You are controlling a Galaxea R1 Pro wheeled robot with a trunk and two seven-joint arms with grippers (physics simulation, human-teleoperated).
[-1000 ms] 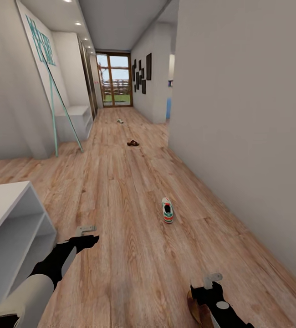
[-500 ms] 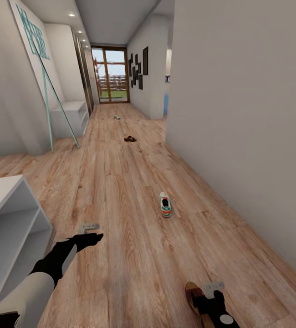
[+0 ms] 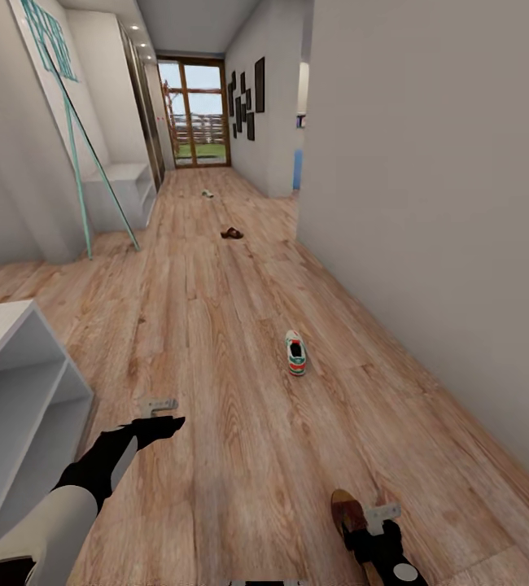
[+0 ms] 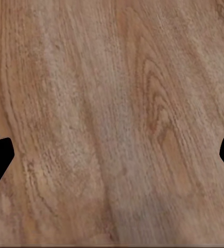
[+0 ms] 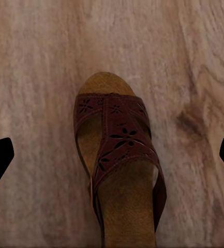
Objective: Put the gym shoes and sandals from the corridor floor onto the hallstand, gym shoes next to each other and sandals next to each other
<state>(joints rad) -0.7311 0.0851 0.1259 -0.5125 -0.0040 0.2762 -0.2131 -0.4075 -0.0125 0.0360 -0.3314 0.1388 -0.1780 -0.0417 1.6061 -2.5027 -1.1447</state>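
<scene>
Sandal (image 5: 119, 165) nearest the robot lies flat on the corridor floor (image 3: 216, 342), directly under the right tool (image 5: 112, 155). In the right wrist view it sits between the two dark fingertips at the frame edges, toe end away from the camera, cut-out strap across the middle, tan insole showing at both ends. Fingers spread wide, nothing touching the sandal: right tool released and empty. Head view: same sandal (image 3: 347, 514) at the bottom edge, partly covered by the right tool (image 3: 382, 529).

Left tool (image 3: 157, 413) hangs over bare planks, well apart from any shoe; left wrist view gives wood grain with fingertips at both edges, so released and empty too.

Other task items: one gym shoe (image 3: 296, 354) mid-corridor, near the right-hand wall. Second sandal (image 3: 232, 233) further down. A small pale object beyond it is probably the second gym shoe (image 3: 207, 194), too small to confirm. Hallstand (image 3: 20, 391) corner at near left, shelves open.

Judgement: step in hand is the grasp of the near sandal; none of the four shoes is on the rack yet. To do it well:
- descend straight, keeping the sandal centred between the fingers;
- close across the strap region, where the sides give something to grip; the flat sole ends may slip;
- the sandal lies slightly skewed to the finger line, so a small wrist rotation first would help;
- stop short of pressing the fingertips into the floor.
</scene>
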